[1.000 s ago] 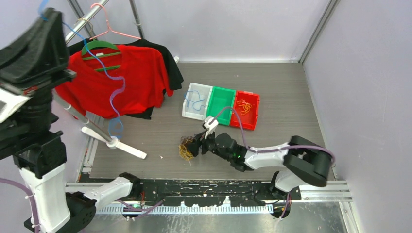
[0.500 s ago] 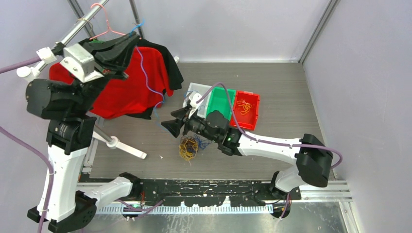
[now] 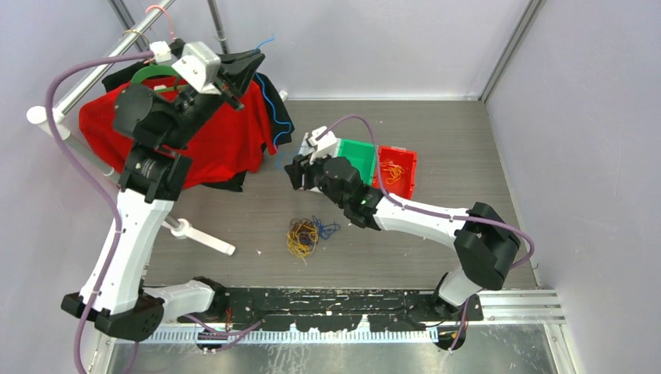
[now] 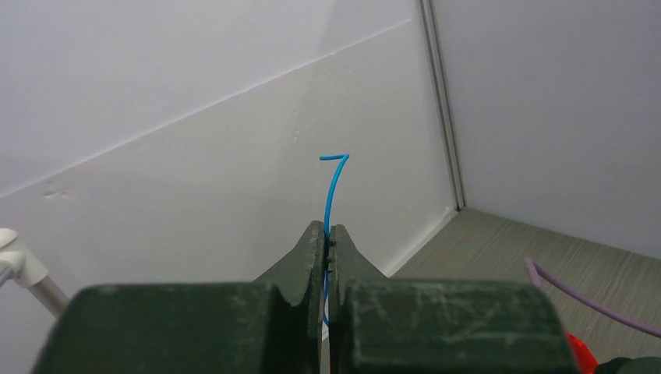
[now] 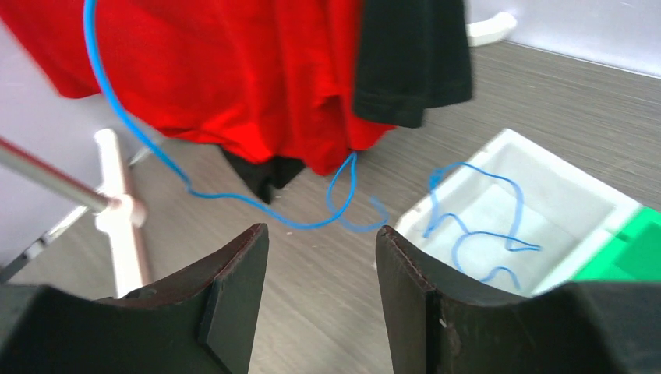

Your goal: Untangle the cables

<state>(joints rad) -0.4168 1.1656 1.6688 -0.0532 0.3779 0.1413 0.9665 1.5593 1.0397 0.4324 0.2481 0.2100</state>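
Cable (image 4: 331, 187), blue, pinched in left gripper (image 4: 326, 228), draped ahead of right gripper (image 5: 321, 234).

white-black arms (image 3: 129, 241), purple cables (image 3: 53, 92), dark fingers (image 5: 234, 308)

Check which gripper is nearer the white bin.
Right. The right gripper hovers open beside the white bin; the left gripper is raised by the shirts, shut on a blue cable.
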